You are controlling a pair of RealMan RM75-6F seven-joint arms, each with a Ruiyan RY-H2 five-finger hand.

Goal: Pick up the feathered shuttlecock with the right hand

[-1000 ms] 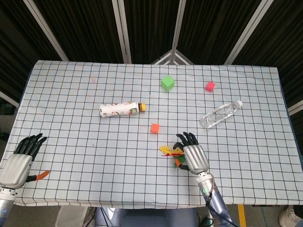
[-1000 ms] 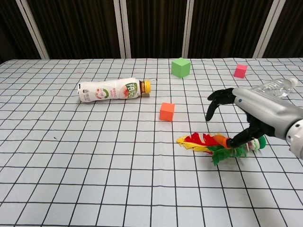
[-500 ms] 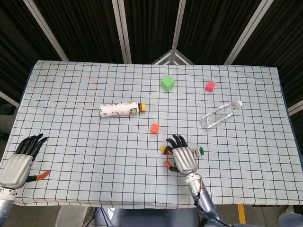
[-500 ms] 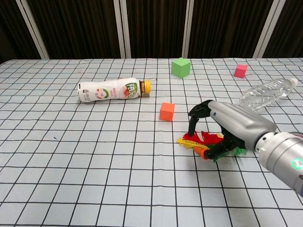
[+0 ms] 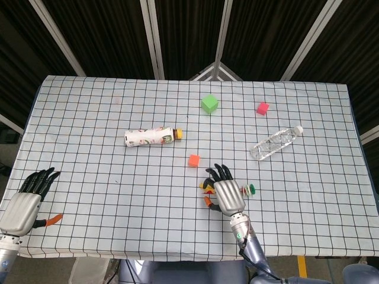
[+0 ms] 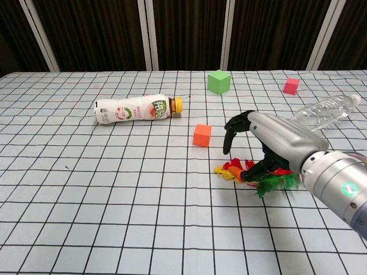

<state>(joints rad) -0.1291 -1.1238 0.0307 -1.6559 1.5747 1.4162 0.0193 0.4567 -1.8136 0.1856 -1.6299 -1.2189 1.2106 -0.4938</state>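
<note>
The right hand [image 6: 269, 146] arches over the shuttlecock [image 6: 269, 179] on the counter [image 6: 114, 189], fingers spread, grasping nothing yet.

The right hand [image 5: 227, 195] lies palm-down over the feathered shuttlecock [image 5: 206, 187], whose yellow and red feathers poke out at its 9 o'clock side and whose green-rimmed base shows at 3 o'clock. An orange cube [image 5: 193, 160] sits near, at 11 o'clock. The left hand [image 5: 25, 203] rests, fingers apart, at the checked table's [image 5: 106, 195] near-left corner.
</note>
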